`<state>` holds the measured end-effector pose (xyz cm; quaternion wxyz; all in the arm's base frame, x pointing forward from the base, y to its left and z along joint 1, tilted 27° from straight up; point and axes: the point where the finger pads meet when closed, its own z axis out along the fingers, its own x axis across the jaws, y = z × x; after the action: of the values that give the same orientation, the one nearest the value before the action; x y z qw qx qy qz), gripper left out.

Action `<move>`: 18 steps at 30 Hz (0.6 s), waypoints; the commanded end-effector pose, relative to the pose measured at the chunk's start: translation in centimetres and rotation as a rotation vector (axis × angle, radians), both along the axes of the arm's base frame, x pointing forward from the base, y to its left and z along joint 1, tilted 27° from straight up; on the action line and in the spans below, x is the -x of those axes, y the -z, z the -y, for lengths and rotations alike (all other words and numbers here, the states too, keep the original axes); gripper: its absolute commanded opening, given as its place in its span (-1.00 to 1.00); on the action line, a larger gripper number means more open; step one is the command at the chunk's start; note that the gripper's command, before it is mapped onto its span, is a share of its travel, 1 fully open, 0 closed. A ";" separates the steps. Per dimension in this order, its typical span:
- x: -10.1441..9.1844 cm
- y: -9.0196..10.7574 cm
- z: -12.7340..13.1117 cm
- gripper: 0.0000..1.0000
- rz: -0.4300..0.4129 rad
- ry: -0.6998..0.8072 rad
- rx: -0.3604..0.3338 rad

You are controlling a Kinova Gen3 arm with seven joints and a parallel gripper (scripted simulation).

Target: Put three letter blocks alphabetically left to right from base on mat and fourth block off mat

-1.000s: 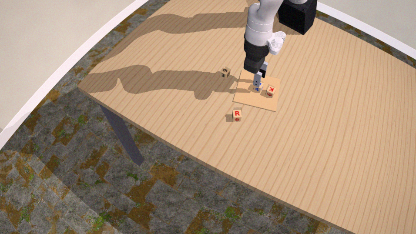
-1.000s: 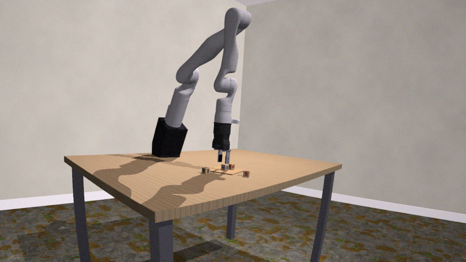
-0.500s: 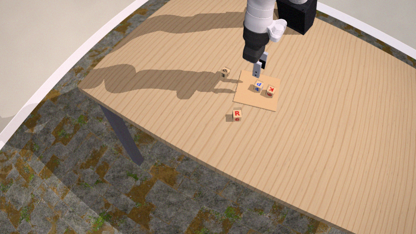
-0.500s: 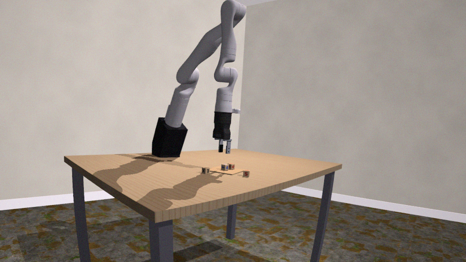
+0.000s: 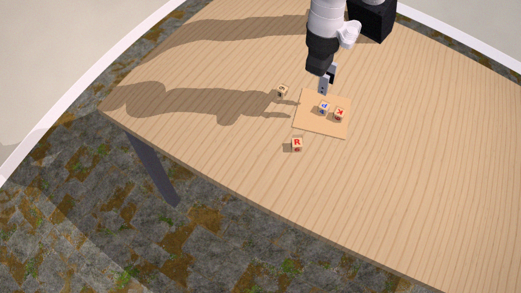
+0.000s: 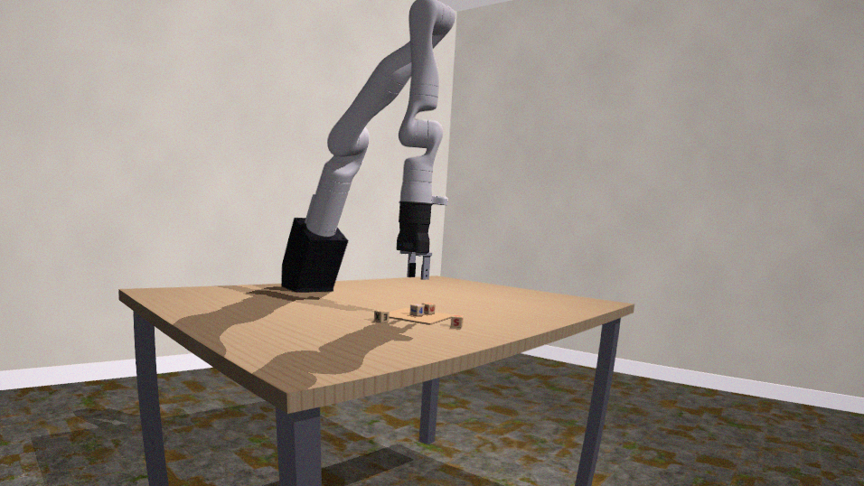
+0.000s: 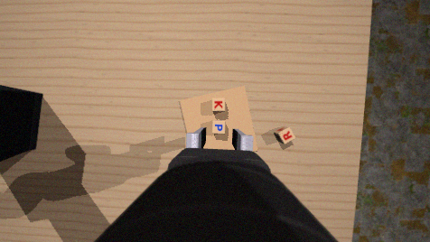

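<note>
The thin square mat point(image 5: 306, 118) point(image 7: 239, 106) lies flat. The K block point(image 5: 339, 113) point(image 6: 429, 308) point(image 7: 219, 104) and the P block point(image 5: 323, 107) point(image 6: 417, 310) point(image 7: 219, 126) sit flat on it, a small gap apart. From the base K is left of P, and both letters look about upright. The R block point(image 5: 296, 142) point(image 6: 456, 322) point(image 7: 286, 135) lies off the mat on the far side from the base, its letter turned away from upright. A block with 6 on top point(image 5: 282, 90) point(image 6: 380, 316) lies off the mat. My gripper point(image 5: 327, 86) point(image 6: 418, 277) point(image 7: 219, 135) is open and empty above the mat, higher than the blocks.
The robot's black base point(image 5: 373, 19) point(image 6: 314, 257) point(image 7: 18, 123) stands at one side of the table point(image 5: 418, 145) point(image 6: 513, 308) point(image 7: 113, 54). The table edge lies beyond the R block. The arm hides the 6 block in the wrist view. The arm's shadow falls beside the mat.
</note>
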<state>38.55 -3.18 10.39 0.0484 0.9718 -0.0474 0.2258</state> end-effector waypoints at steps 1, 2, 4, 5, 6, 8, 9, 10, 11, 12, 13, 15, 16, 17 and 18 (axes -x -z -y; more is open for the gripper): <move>0.1 -0.1 -0.6 0.58 -0.004 -0.013 -0.002; 0.1 -0.1 -0.6 1.00 -0.004 -0.013 -0.002; 0.1 -0.1 -0.5 1.00 -0.003 -0.013 -0.001; 0.1 -0.1 -0.5 1.00 -0.003 -0.013 0.000; 0.1 -0.1 -0.6 1.00 -0.003 -0.015 -0.001; 0.1 -0.1 -0.7 1.00 -0.003 -0.017 -0.001; 0.1 -0.1 -0.6 1.00 -0.003 -0.016 -0.001; 0.1 -0.1 -0.6 1.00 -0.002 -0.015 -0.001; 0.1 -0.1 -0.6 1.00 -0.002 -0.014 -0.001; 0.1 -0.1 -0.6 1.00 -0.002 -0.014 -0.001; 0.1 -0.1 -0.6 1.00 -0.002 -0.014 -0.001; 0.1 -0.1 -0.6 1.00 -0.002 -0.014 -0.001; 0.1 -0.1 -0.6 1.00 -0.002 -0.014 -0.001; 0.1 -0.1 -0.6 1.00 -0.002 -0.014 -0.001; 0.1 -0.1 -0.6 1.00 -0.002 -0.014 -0.001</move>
<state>38.55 -2.74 10.41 0.0483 0.9722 -0.0412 0.2255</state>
